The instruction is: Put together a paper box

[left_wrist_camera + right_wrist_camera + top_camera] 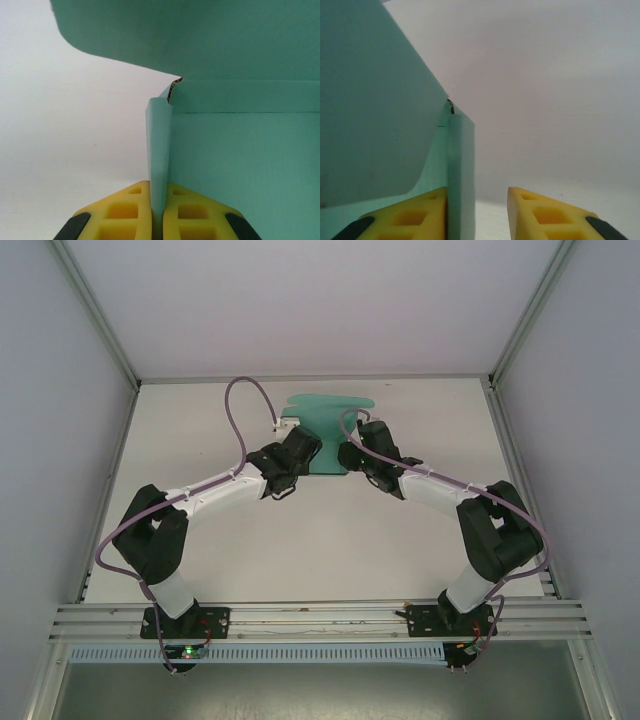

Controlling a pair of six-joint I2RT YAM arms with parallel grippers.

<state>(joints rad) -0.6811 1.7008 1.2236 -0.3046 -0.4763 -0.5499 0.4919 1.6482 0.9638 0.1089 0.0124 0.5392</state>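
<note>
Where both arms reach over the table (300,550), the top view places the box (325,420) at 12 o'clock from the bases, on the far half. It is a partly folded teal sheet, its curved lid flap (332,403) pointing at the far edge. The left gripper (303,443) meets the box's near-left corner and the right gripper (356,447) its near-right corner. This converging pose probably serves to raise opposite walls as a pair.

Left wrist view: the left gripper (159,192) is clamped on the box (240,165) by its left wall (159,145). The wall is seen edge-on, rising from between the yellow fingers (125,212) at 6 o'clock. The floor panel spreads toward 3 o'clock and the lid flap (200,35) spans 12 o'clock. A low pinch of this kind likely holds thin card upright along its crease.

Right wrist view: the right gripper (477,192) has its jaws apart. The right wall (461,165) stands against the inner face of the finger at 7 o'clock. The finger at 5 o'clock is clear of it, with bare table between them. A broad panel of the box (370,100) slants toward 10 o'clock. This arm appears to straddle the wall, ready to close on it.
</note>
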